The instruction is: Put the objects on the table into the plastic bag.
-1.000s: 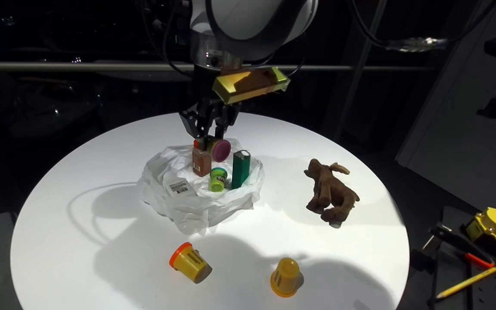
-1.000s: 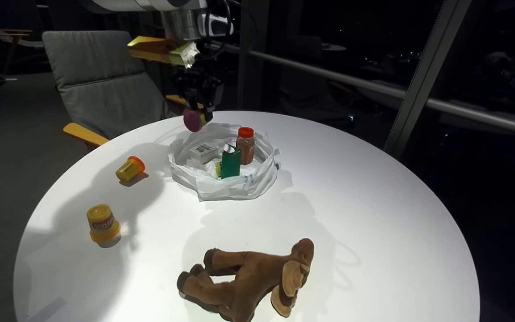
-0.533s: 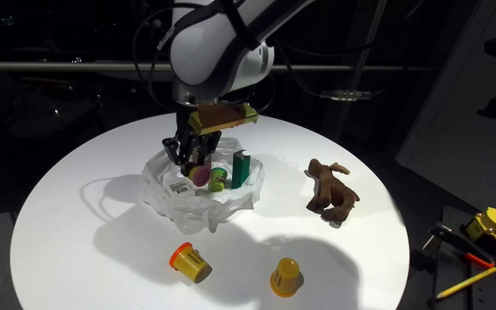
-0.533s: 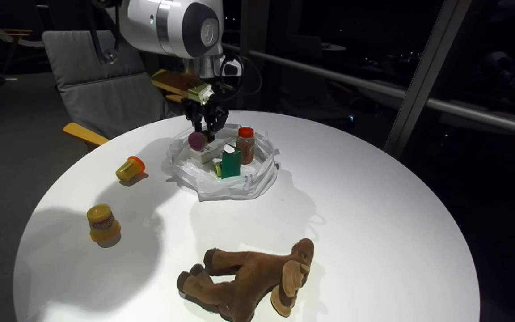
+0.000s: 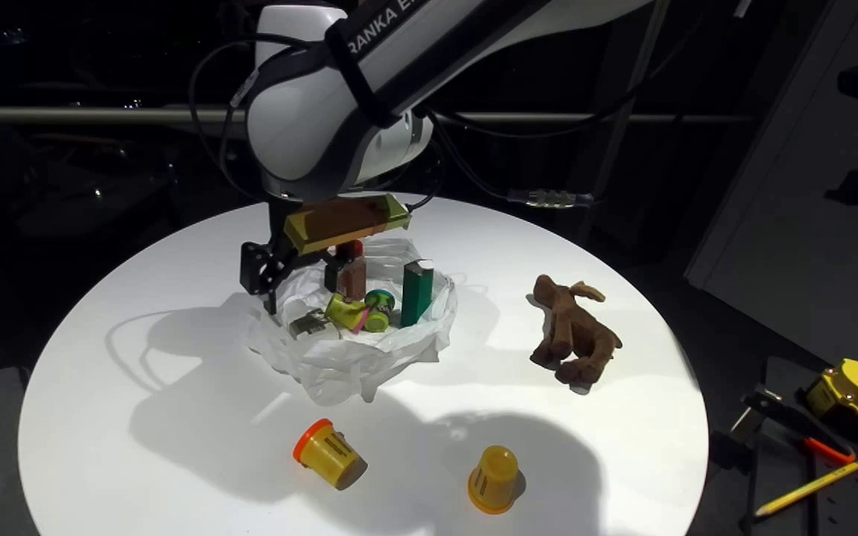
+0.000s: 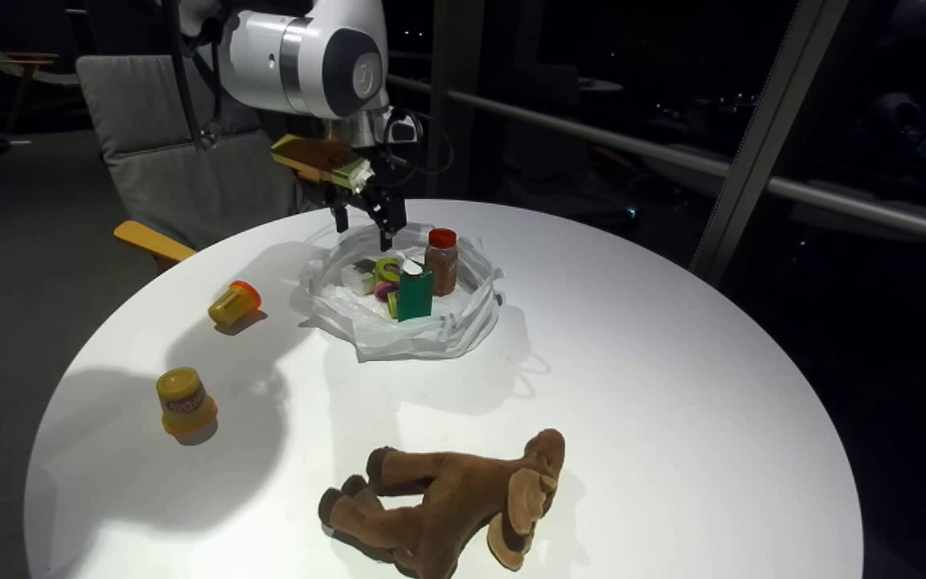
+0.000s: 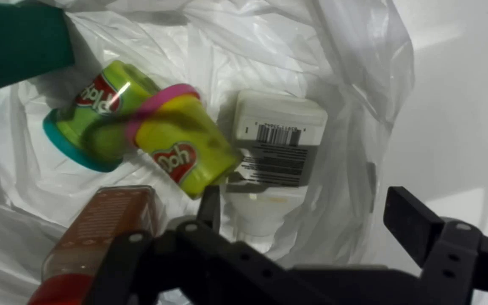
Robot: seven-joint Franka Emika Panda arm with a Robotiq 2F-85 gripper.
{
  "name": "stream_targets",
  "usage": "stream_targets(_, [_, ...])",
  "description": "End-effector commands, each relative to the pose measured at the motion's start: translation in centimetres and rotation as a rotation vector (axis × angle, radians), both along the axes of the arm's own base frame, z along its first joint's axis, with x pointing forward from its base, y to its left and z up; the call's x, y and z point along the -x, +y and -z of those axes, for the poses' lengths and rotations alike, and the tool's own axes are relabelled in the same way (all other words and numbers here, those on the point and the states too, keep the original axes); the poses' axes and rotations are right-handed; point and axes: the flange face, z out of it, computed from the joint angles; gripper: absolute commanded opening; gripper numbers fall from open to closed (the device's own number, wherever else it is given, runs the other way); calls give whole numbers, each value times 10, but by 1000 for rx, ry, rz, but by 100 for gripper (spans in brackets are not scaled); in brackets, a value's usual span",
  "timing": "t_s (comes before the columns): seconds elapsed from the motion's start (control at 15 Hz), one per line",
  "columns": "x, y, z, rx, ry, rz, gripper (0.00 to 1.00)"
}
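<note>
- Wrist view: plastic bag (image 7: 362, 63), spread open; five objects are contained. From the white container (image 7: 275, 148), pink-lidded tub (image 7: 184, 140) and teal-lidded tub (image 7: 98, 116) are placed at nine o'clock, green box (image 7: 19, 46) at ten, red-capped bottle (image 7: 102, 228) at eight.
- Outstanding: three. With the bag as dial centre in an exterior view, plush animal (image 5: 572, 331) is found on the table (image 5: 101, 417) at three o'clock, yellow tub (image 5: 494, 476) near five, orange-lidded tub (image 5: 330, 454) at six. Task judged over half done.
- Gripper (image 7: 309, 214): jaws are spread wide by the bag's rim; nothing is gripped.
- Lettering: "Play" is read on the teal-lidded tub, "Doh" on the pink-lidded; "Play-Doh", apparently inverted, on the yellow tub (image 6: 184, 402) in an exterior view.
- Barcode (image 7: 278, 134): printed on the white container; digits cannot be trusted.
- Arm (image 5: 384, 26): marked "RANKA E".
</note>
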Motion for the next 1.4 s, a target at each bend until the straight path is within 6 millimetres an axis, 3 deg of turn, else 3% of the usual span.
stream_targets(0.0, [7, 7, -15, -1, -12, 34, 100])
stream_targets(0.27, [29, 24, -28, 10, -18, 102, 100])
stream_targets(0.53, [62, 49, -53, -1, -35, 193, 100])
stream_targets(0.73, [90, 62, -57, 9, 6, 265, 100])
stream_targets(1.07, [136, 72, -32, 41, 155, 197, 100])
stream_targets(1.33, [154, 74, -5, 43, 232, 122, 100])
